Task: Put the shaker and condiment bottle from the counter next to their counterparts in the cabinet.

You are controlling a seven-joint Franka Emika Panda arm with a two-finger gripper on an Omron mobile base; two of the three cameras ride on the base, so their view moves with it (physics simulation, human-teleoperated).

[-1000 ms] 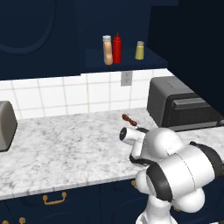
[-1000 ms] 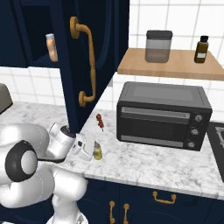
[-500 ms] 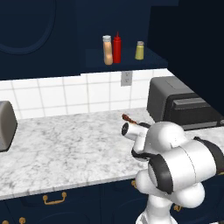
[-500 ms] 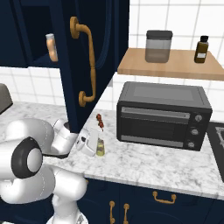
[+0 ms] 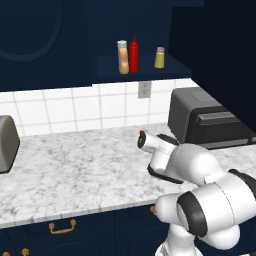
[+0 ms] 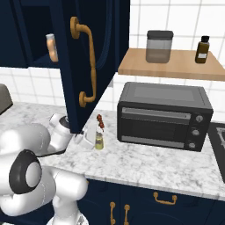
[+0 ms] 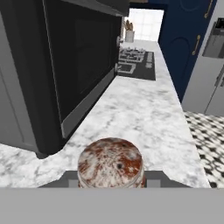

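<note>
Over the counter (image 6: 145,162), just left of the black toaster oven (image 6: 165,116), the gripper (image 6: 91,139) has its jaws closed on the shaker (image 6: 99,141), which is held upright just above the marble. From the hand view, the shaker (image 7: 110,162) sits between the two fingers, its speckled white and rust-red cap facing the camera. Up in the cabinet (image 5: 140,67), the condiment bottle (image 5: 122,57) stands touching the red squeeze bottle (image 5: 133,55), and the bright yellow shaker (image 5: 159,58) is further right.
</note>
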